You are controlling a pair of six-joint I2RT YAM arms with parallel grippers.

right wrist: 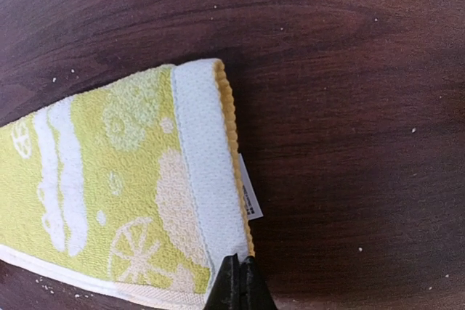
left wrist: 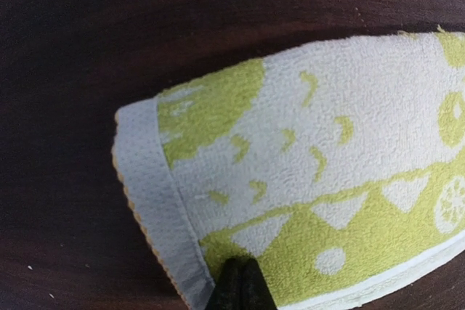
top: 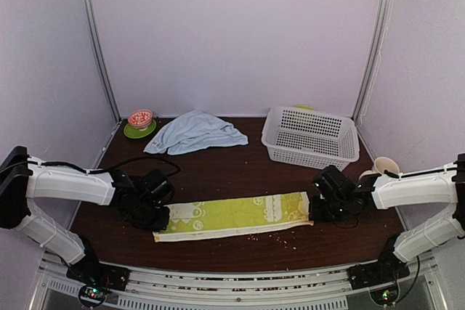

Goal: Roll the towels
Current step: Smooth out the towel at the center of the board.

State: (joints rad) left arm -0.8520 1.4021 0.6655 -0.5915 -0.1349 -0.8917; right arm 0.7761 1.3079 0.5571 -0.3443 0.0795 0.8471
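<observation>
The lime-green towel (top: 232, 215) with white printed figures lies folded into a long flat strip across the near middle of the table. My left gripper (top: 156, 217) is shut on its left end; in the left wrist view the closed fingertips (left wrist: 243, 281) pinch the near edge beside the white hem of the towel (left wrist: 327, 179). My right gripper (top: 317, 208) is shut on its right end; the closed fingertips (right wrist: 240, 281) pinch the near corner of the towel (right wrist: 131, 179), by its small tag. The pale-blue towel (top: 195, 132) lies crumpled at the back, untouched.
A white slotted basket (top: 311, 136) stands at the back right. A red bowl on a green saucer (top: 140, 118) sits in the back left corner. A cream cup (top: 385, 165) stands at the right edge. Crumbs lie along the towel's near edge.
</observation>
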